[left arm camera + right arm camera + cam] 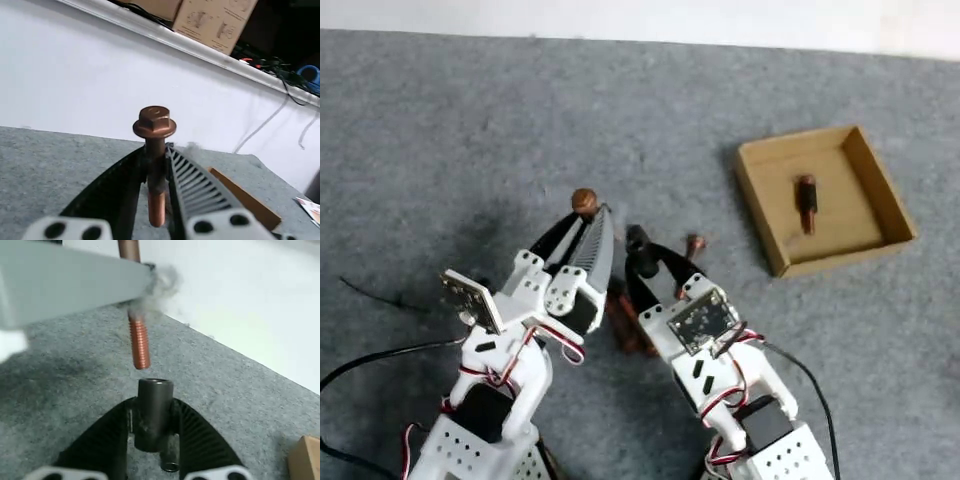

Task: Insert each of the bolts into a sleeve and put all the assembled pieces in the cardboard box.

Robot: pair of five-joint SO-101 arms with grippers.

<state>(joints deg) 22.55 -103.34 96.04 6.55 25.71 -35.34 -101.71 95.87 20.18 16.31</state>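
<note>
My left gripper is shut on a copper bolt and holds it upright, with the hex head above the fingers. My right gripper is shut on a black sleeve that stands with its open end up. In the right wrist view the bolt's threaded tip hangs just above the sleeve's mouth, a small gap between them. The cardboard box lies at the right with one assembled piece inside it.
A loose copper bolt lies on the grey carpet beside the right gripper. More dark and copper parts lie between the two arms. Another sleeve lies under the right gripper. Cables trail at the left.
</note>
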